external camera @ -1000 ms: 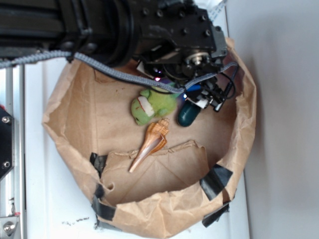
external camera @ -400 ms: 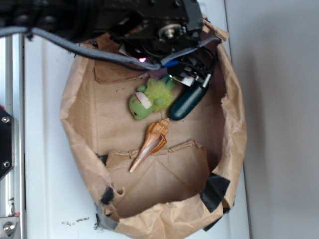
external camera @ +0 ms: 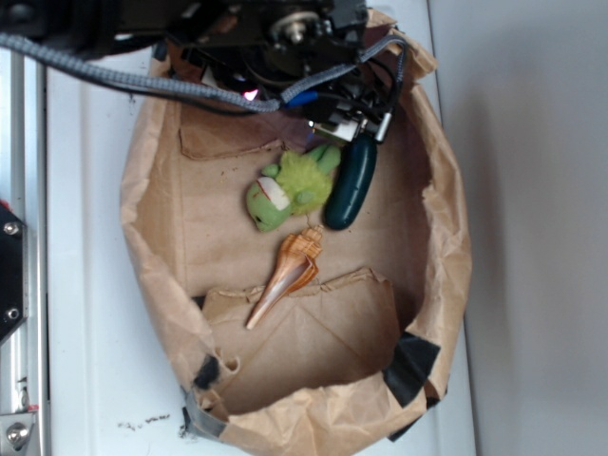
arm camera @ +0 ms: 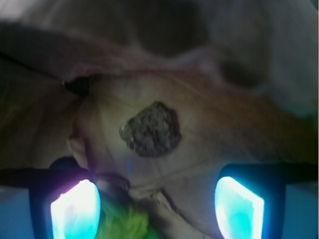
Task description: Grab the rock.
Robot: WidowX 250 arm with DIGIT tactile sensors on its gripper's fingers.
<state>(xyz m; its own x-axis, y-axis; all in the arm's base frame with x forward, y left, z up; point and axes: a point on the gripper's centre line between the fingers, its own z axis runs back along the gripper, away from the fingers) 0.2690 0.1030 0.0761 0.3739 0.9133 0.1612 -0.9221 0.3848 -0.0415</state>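
Your claw (arm camera: 157, 211) stands wide open and empty, its two lit fingertips (arm camera: 75, 209) at 7 and 5 o'clock in the wrist view. The rock (arm camera: 152, 129) lies on brown paper just beyond and between them, untouched. From outside, the arm hides it; green plush (external camera: 290, 188), dark green oblong (external camera: 350, 185), seashell (external camera: 285, 275) sit in the middle of the paper bag (external camera: 152, 275).

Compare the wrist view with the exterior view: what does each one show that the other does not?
Only the wrist view shows the rock, lying on brown paper ahead of the open gripper, untouched. Only the exterior view shows the seashell, the dark green piece, the whole paper bag and the arm, which hides the rock there. Both show the green plush toy, at the wrist view's bottom edge, and the bag's paper.
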